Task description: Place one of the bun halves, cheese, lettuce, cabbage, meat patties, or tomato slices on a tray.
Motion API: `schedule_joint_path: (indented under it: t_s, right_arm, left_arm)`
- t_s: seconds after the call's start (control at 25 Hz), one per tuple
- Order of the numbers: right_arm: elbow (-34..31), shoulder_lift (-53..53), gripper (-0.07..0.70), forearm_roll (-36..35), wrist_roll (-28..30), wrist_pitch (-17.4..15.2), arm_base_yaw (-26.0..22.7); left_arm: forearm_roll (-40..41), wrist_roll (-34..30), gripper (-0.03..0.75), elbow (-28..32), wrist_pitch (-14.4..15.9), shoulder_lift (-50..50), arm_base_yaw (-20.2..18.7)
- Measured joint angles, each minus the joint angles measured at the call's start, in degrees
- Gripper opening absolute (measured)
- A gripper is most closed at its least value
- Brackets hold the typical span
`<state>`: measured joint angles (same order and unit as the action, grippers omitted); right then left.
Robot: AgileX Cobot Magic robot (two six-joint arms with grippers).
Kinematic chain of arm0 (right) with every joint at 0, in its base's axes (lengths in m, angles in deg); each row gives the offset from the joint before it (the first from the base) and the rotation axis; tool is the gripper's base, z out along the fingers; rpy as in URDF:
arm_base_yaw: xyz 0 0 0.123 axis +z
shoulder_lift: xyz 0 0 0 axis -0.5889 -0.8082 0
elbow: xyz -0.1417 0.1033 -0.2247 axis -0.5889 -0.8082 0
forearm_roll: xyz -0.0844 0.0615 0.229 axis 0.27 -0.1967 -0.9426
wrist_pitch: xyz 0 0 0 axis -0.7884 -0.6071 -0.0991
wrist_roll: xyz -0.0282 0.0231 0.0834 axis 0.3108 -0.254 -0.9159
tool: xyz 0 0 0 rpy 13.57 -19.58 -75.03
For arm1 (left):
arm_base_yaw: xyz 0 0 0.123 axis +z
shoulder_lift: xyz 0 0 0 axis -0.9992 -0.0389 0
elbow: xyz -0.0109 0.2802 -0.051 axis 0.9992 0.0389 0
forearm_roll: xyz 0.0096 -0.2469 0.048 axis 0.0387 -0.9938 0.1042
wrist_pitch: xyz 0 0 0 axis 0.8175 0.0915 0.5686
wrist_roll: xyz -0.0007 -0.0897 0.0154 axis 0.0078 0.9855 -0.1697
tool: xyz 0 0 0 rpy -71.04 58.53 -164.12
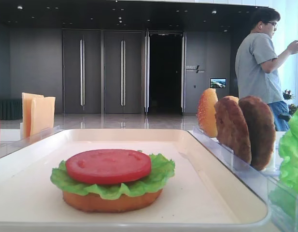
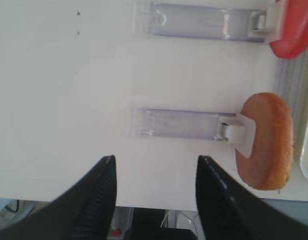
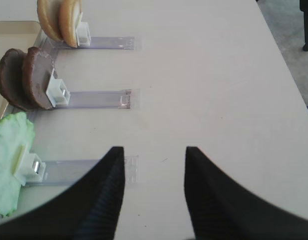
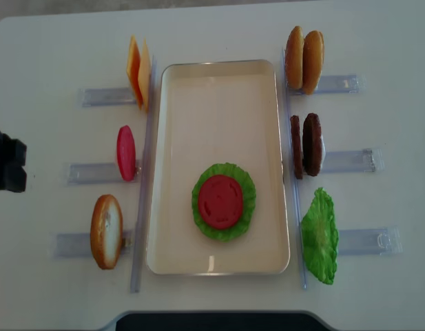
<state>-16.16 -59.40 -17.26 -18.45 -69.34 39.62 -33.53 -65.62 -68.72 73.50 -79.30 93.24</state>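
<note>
1. While both arms hang back over bare table (image 4: pixel 219 27), the tray (image 4: pixel 172 172) carries a partial stack: flat bun half (image 1: pixel 110 202) at the bottom, lettuce (image 4: pixel 243 181) on it, tomato slice (image 4: pixel 220 201) on top.
2. Left gripper (image 2: pixel 154 195): jaws wide, nothing between them. Right gripper (image 3: pixel 154 187): jaws part open, also empty.
3. Stock beside the tray, standing on edge in clear racks (image 4: pixel 350 160). To its left: cheese (image 4: pixel 138 72), a second tomato slice (image 4: pixel 125 152), a bun half (image 4: pixel 105 231). To its right: two bun pieces (image 4: pixel 304 58), meat patties (image 4: pixel 306 143), a second lettuce leaf (image 4: pixel 320 236).
4. Look: patties dark brown, rough, thick; cheese thin, pale yellow-orange, square; spare tomato matte pinkish-red, smooth.
5. Handling (judgement): all appear to be light toy pieces. Patties look stiff; pinch across the exposed upper rim. Cheese and lettuce look thin and may flex or slip; grip well in from the edge.
6. Likely next layer: patty or cheese.
</note>
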Motion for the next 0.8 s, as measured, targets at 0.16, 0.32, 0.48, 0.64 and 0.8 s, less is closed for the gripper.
schedule_joint_path:
  t_s: [0.16,0.32,0.48,0.64,0.8]
  right_arm:
    - [0.0,0.0,0.307,0.0,0.0,0.0,0.0]
    - [0.0,0.0,0.307,0.0,0.0,0.0,0.0]
    - [0.0,0.0,0.307,0.0,0.0,0.0,0.0]
    - [0.0,0.0,0.307,0.0,0.0,0.0,0.0]
    - [0.0,0.0,0.307,0.0,0.0,0.0,0.0]
  left_arm:
    - [-4.7,-4.0,0.391,3.7,-1.1,8.7,0.0]
    - [-5.4,-4.7,0.391,7.3,-1.4,17.2,0.0]
    - [-5.5,-5.9,0.391,12.7,-2.5,25.7,0.0]
    - [-6.0,-6.4,0.391,17.9,-3.1,34.2,0.0]
    - [-6.1,-6.7,0.391,21.8,-3.9,42.4,0.0]
